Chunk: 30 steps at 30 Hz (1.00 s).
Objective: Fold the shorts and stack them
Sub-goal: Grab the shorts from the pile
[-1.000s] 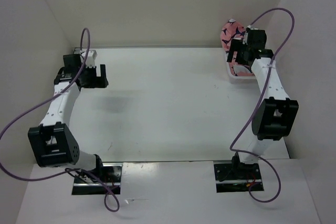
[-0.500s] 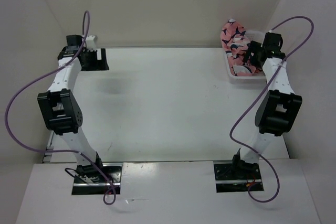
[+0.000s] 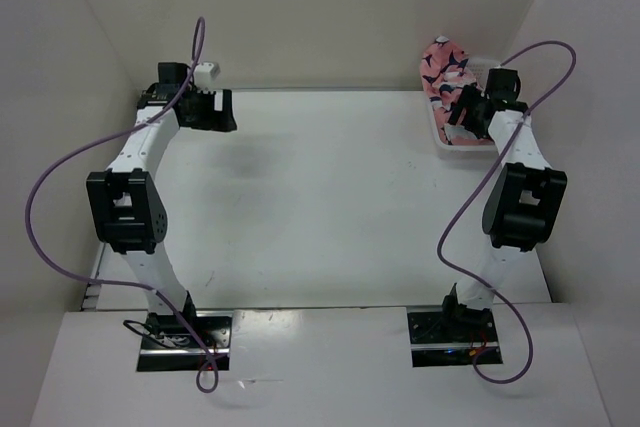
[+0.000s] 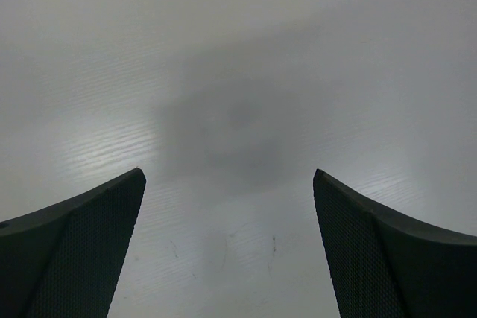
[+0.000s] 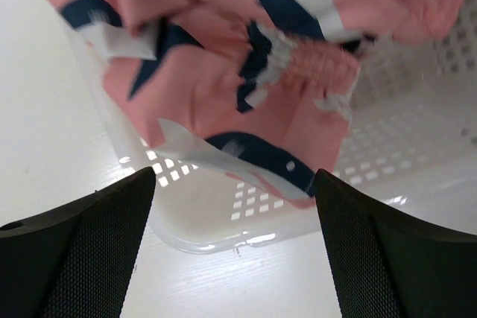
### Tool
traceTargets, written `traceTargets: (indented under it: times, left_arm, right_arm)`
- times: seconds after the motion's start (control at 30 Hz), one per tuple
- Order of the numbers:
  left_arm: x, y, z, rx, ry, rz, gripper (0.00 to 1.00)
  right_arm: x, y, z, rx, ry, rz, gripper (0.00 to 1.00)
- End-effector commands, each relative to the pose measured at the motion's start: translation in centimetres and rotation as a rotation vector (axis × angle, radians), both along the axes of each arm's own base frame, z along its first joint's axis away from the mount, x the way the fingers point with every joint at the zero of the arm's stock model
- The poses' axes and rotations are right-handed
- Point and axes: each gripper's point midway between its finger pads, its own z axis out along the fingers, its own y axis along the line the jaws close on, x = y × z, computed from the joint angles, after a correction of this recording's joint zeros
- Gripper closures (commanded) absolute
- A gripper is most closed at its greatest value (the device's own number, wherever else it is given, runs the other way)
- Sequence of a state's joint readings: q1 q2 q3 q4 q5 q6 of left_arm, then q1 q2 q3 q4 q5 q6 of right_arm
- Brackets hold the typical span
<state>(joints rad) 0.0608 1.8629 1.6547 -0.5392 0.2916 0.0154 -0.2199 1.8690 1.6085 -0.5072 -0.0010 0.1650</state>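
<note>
Shark-print shorts (image 5: 223,87) heaped in white mesh basket (image 5: 201,240), far right corner of bench (image 3: 320,197).
Shorts are bunched and spill over the basket rim; the top view shows the pile rising above the basket near the back wall. Right tool (image 5: 235,184) is spread wide just above the heap. Left tool (image 4: 227,176) is also spread, at far left; its wrist view shows only bench.

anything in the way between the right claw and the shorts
Nothing visible does. The right claw is open and faces the shorts directly; they lie heaped in the white basket, whose near rim sits below the fabric, not across it.
</note>
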Motion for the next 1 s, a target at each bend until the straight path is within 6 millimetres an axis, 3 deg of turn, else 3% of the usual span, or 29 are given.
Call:
traceTargets:
  times: [0.0,0.07,0.13,0.17,0.2,0.27,0.6,0.8,0.9,0.97]
  left_arm:
    - [1.7,-2.0,0.8,-0.019,-0.042,-0.037,0.0]
    - [2.1,-2.6,0.9,-0.019,-0.053,-0.049,0.0]
    - [2.2,-3.1,1.3,-0.019,-0.063,-0.058,0.0]
    - [2.2,-3.1,1.3,-0.019,-0.064,-0.058,0.0]
    - [2.2,-3.1,1.3,-0.019,-0.064,-0.058,0.0]
    - [2.2,-3.3,1.4,-0.026,-0.064,-0.066,0.0]
    - [1.7,-3.8,0.6,-0.047,-0.043,-0.085,0.0]
    - [1.8,-3.9,1.0,-0.053,-0.052,-0.092,0.0]
    - [1.6,-3.9,1.1,-0.053,-0.052,-0.092,0.0]
    - [1.6,-3.9,1.1,-0.053,-0.052,-0.092,0.0]
  right_arm:
    - [-2.0,-0.4,-0.9,0.062,0.024,-0.171,0.09]
    - [-1.0,0.4,-0.3,0.102,-0.021,-0.139,0.09]
    - [-0.1,0.3,-0.7,0.116,-0.026,-0.153,0.09]
    - [0.6,0.1,0.4,0.092,-0.057,-0.162,0.09]
    - [0.6,-0.2,-0.2,0.077,-0.043,-0.165,0.09]
    - [1.5,-0.6,0.5,0.04,-0.072,-0.17,0.09]
    - [1.6,-0.8,0.4,-0.028,-0.071,-0.169,0.1]
    - [-0.3,0.1,-3.4,0.01,0.029,-0.154,0.3]
    - [-0.7,0.4,-3.9,0.026,0.046,-0.153,0.3]
    - [-0.6,0.6,-4.4,0.033,0.054,-0.147,0.36]
